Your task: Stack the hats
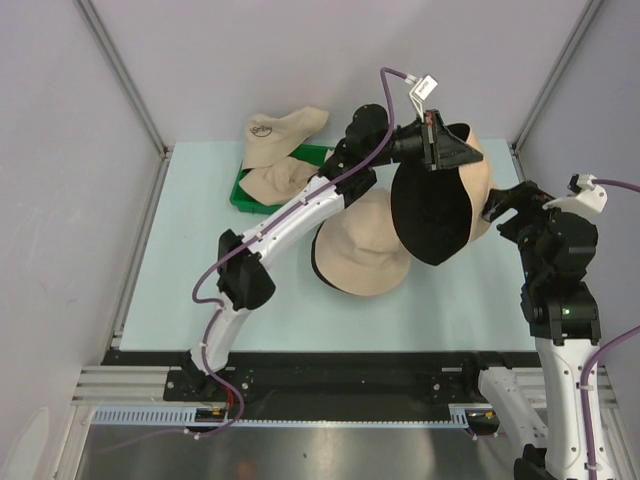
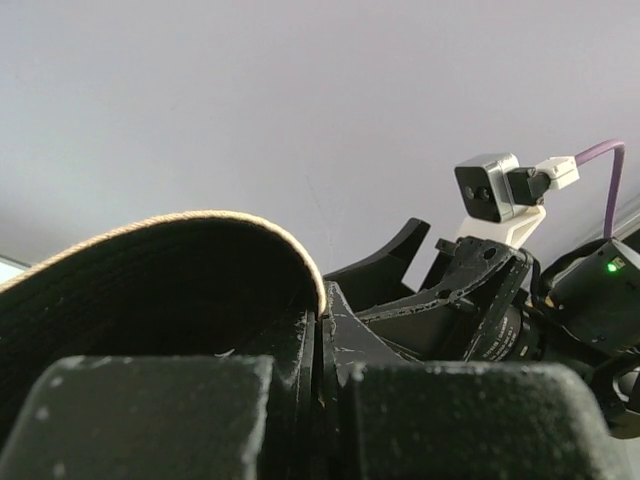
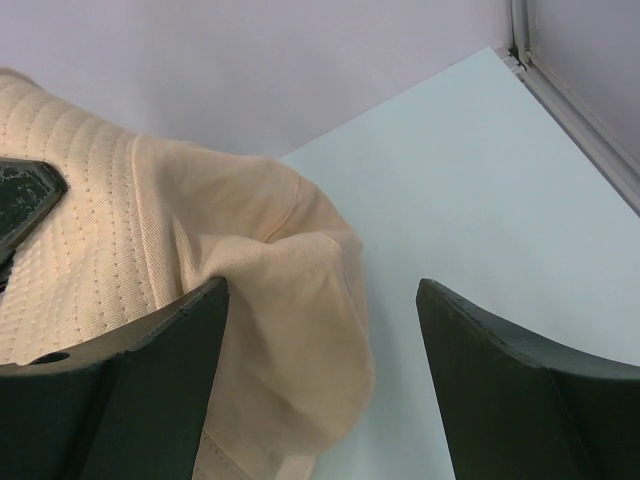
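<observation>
My left gripper is raised at the back right and is shut on the brim of a beige hat, which hangs tilted and shows its black inner side. In the left wrist view the jaws pinch the brim edge, with the black underside to the left. My right gripper stands open just right of this hat. Its fingers straddle a fold of the beige crown without closing on it. A second hat lies flat at the table's middle. Two more hats rest at the back left.
A green tray sits at the back left under the two hats there. Grey walls and metal frame posts enclose the table. The right arm's wrist camera shows close to the left gripper. Pale table surface lies right of the held hat.
</observation>
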